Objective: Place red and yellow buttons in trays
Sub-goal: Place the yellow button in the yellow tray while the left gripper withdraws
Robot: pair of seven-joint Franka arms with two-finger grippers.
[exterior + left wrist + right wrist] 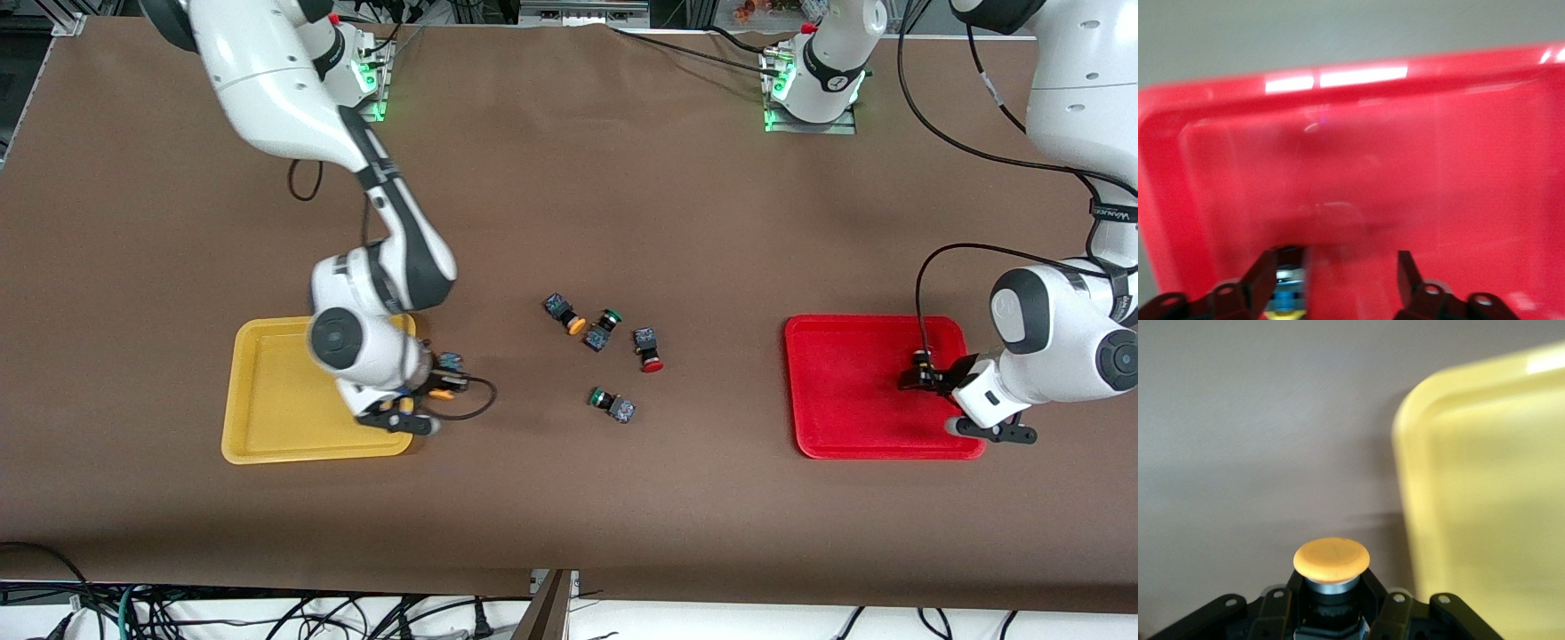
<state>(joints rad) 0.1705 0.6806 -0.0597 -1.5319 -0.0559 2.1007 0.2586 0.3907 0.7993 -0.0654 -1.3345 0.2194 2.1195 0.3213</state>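
Observation:
My right gripper [437,384] is shut on a yellow button [442,391], held over the brown table just beside the yellow tray [267,391]. In the right wrist view the orange cap [1331,560] sits between the fingers, with the yellow tray [1485,507] alongside. My left gripper [921,379] is low over the red tray [853,400]. In the left wrist view it [1335,277] is open, and a button [1288,287] with a blue base shows beside one finger, with the red tray [1371,147] behind it; its cap is hidden. A yellow button [566,315] and a red button [648,348] lie mid-table.
Two green-capped switches lie mid-table: one [603,327] between the loose yellow and red buttons, the other [612,404] nearer the front camera. A black cable [476,400] loops in the air by the right gripper.

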